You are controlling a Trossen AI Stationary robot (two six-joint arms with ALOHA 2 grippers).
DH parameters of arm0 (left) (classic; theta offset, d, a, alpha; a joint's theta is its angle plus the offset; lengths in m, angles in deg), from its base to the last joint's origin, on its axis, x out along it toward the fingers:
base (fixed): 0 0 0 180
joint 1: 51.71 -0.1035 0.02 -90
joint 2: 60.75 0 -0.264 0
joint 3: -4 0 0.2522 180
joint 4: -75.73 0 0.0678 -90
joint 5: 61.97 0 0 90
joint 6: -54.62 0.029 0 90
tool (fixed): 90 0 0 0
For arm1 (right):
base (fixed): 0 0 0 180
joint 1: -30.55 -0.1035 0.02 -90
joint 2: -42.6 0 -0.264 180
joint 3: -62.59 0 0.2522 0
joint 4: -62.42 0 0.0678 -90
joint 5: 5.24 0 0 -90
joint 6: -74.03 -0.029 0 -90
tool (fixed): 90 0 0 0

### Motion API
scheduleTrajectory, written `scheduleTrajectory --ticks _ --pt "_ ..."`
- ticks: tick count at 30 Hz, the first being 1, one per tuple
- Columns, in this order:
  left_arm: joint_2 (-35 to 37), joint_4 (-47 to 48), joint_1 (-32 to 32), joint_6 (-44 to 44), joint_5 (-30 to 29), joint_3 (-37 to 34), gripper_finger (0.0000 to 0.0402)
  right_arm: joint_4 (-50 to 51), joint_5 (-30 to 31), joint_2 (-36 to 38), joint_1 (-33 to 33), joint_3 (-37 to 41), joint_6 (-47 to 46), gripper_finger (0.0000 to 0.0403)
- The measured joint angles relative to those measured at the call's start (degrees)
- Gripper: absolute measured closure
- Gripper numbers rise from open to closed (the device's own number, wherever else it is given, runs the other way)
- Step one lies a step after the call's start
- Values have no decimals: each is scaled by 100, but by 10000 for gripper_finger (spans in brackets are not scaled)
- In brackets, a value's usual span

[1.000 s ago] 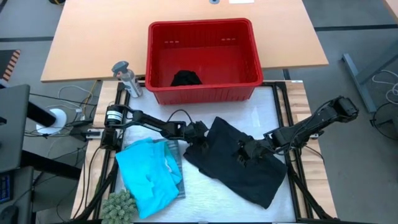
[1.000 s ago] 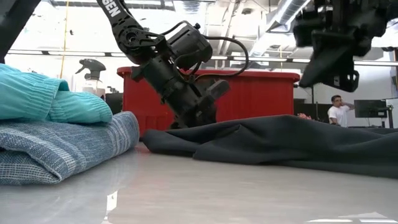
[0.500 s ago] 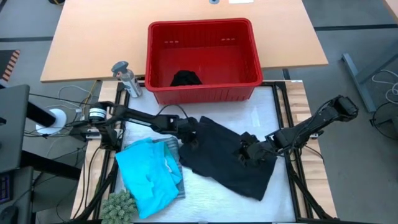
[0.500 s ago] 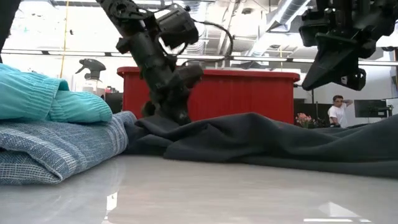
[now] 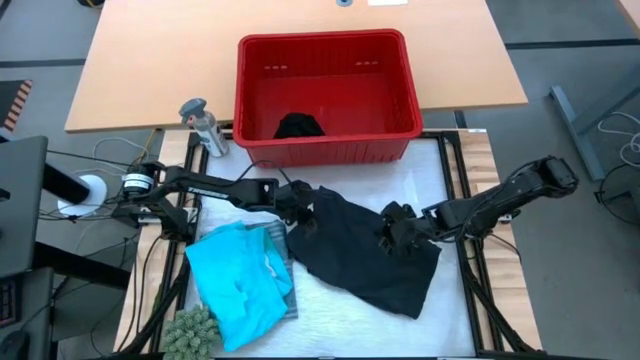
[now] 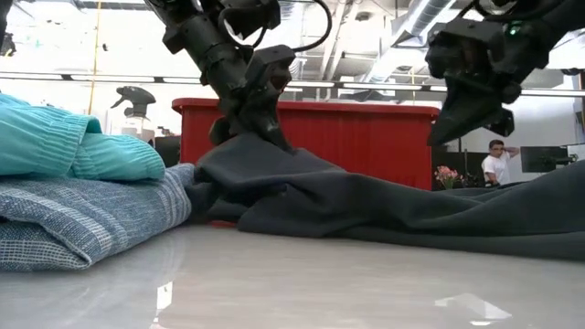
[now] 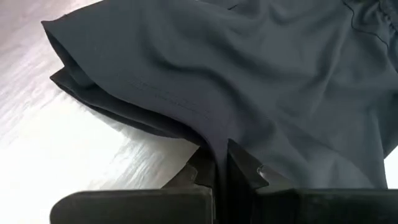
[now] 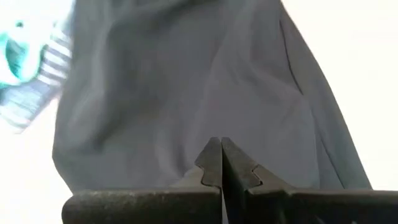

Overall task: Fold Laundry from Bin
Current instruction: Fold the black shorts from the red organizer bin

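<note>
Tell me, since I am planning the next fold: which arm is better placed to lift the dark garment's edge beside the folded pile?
The left. Its hand pinches the black cloth garment at the edge nearest the turquoise folded cloth; the right hand hovers farther off.

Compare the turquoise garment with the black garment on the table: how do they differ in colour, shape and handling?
The turquoise garment is bright and folded compactly; the black garment is dark and lies spread and rumpled. The turquoise garment rests on the striped garment, touched by neither arm; the black garment lies on the table, pinched by the left gripper only. Both are soft cloth, out of the bin.
</note>
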Motion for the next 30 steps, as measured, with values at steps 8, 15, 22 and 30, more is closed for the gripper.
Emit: scheduleTrajectory --ticks 8,15,22,30 --pt "7 -3 -2 -134 118 70 401 -630 -390 -881 315 2 621 383" --pt "7 162 -4 -33 304 510 401 -927 -737 -1508 781 2 920 383" --pt "7 656 -4 296 419 1187 401 -1241 -884 -1869 1125 0 1254 383" --pt "7 1164 -7 641 423 2032 401 -2209 -1045 -2330 1563 -1 1435 382"
